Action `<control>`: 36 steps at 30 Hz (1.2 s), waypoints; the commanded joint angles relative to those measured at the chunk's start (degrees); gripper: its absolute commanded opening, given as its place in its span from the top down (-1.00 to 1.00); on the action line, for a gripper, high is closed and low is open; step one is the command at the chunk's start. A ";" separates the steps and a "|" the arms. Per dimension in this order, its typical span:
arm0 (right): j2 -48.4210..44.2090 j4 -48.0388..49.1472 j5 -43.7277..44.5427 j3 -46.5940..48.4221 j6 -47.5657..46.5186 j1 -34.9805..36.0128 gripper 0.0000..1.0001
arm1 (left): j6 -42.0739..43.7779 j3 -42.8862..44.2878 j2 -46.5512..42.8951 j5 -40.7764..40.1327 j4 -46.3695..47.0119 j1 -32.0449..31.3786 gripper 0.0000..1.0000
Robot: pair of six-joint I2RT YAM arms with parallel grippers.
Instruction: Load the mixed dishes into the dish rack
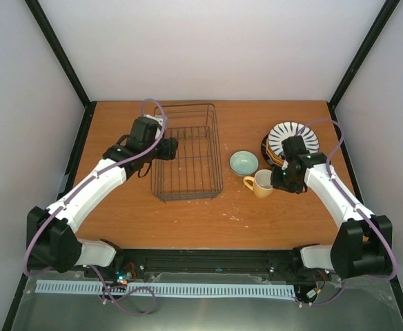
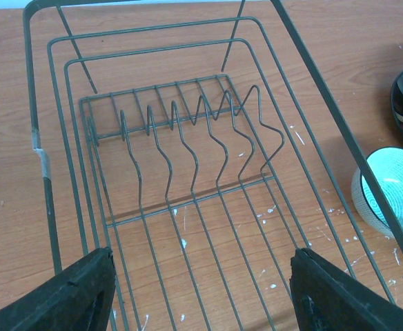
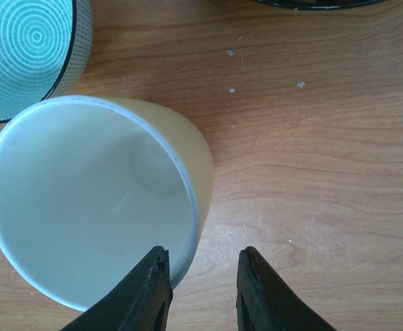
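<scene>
Item one, the dish rack (image 1: 188, 155): a rectangular dark metal wire basket, set lengthwise on the left centre of the brown wood-grain table (image 1: 188, 221), with a row of wavy upright divider wires (image 2: 188, 138) at its far end and an open grid floor at the near end. No dish sits in it. Item two, the pale blue-green small bowl (image 1: 243, 163): fine concentric rings inside, dark rim, upright on the table just to the right of the rack. Item three, the yellow mug (image 1: 261, 183): pale yellow outside, white inside, just beside the bowl on its near right, its handle on the rack side. Item four, the stack of round plates (image 1: 293, 138) at the far right: the white plate with black radial stripes lies on top, and those beneath show only dark, pink and orange edges. The bowl and mug stand between the rack and the plates. The left gripper (image 1: 168, 147) hangs over the rack's left half, its black fingers (image 2: 70, 296) spread wide with nothing between them. The right gripper (image 3: 203, 254) is low beside the mug, between it and the plates; its jaws stand a narrow gap apart over bare wood, holding nothing, one finger close against the mug's rim, and contact cannot be judged. White flecks dot the tabletop.
</scene>
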 commanded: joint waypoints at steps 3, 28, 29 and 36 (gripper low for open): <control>3.62 4.32 0.40 -1.09 0.62 0.53 0.42 | 1.41 -0.24 0.06 0.16 1.64 0.24 -0.41; -13.89 17.32 -2.41 1.90 -2.63 2.87 0.94 | -1.64 2.58 -0.31 16.32 2.63 0.20 -0.27; -18.05 22.31 -1.88 1.53 -3.75 3.23 0.94 | -2.40 2.95 -0.45 19.51 2.89 0.24 -0.27; -34.08 60.31 -0.43 -15.91 -12.41 5.90 0.94 | -10.06 2.56 -0.38 40.50 9.65 0.20 -0.27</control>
